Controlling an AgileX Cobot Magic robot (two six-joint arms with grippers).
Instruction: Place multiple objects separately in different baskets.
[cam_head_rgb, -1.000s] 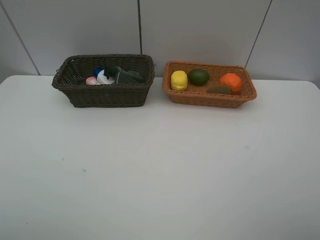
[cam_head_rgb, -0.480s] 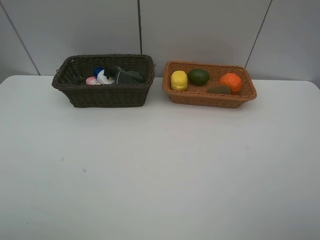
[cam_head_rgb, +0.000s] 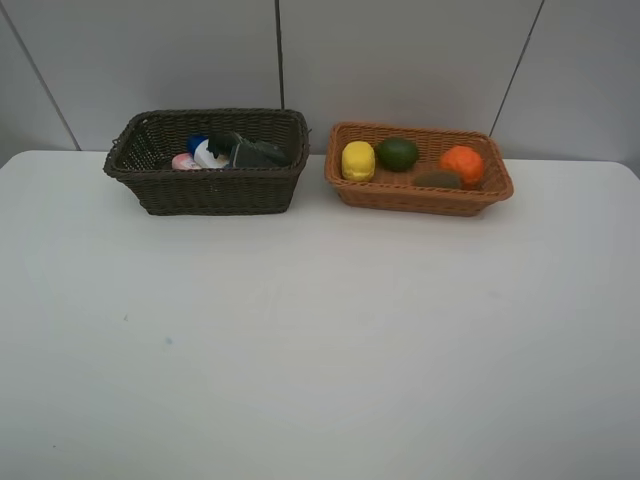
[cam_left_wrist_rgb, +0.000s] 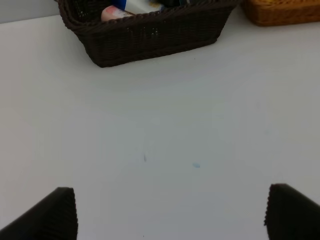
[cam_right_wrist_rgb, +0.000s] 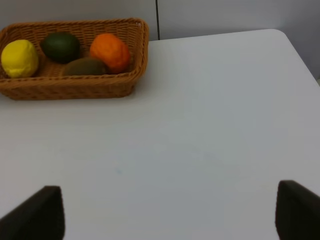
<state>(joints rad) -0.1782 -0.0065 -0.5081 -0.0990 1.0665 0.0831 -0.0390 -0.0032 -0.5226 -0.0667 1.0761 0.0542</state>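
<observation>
Where bottles (cam_head_rgb: 225, 152) overlap in dark basket (cam_head_rgb: 207, 190), shapes unclear

The dark brown basket (cam_head_rgb: 207, 160) holds the bottles (cam_head_rgb: 215, 151); just beside it, the tan basket (cam_head_rgb: 417, 170) holds yellow (cam_head_rgb: 358, 160), green (cam_head_rgb: 397, 153), brown (cam_head_rgb: 437, 179) and orange fruits (cam_head_rgb: 461, 163).

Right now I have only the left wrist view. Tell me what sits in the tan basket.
Observer: Four fruits lie in the tan basket: a yellow fruit, a green fruit, an orange fruit and a brown fruit.
Operator: Report the right gripper.
Observer: The right gripper is open and empty over the table, apart from that basket.
Operator: Describe the rest of the dark basket.
Observer: In the dark basket, a dark green bottle lies beside the white bottle.
</observation>
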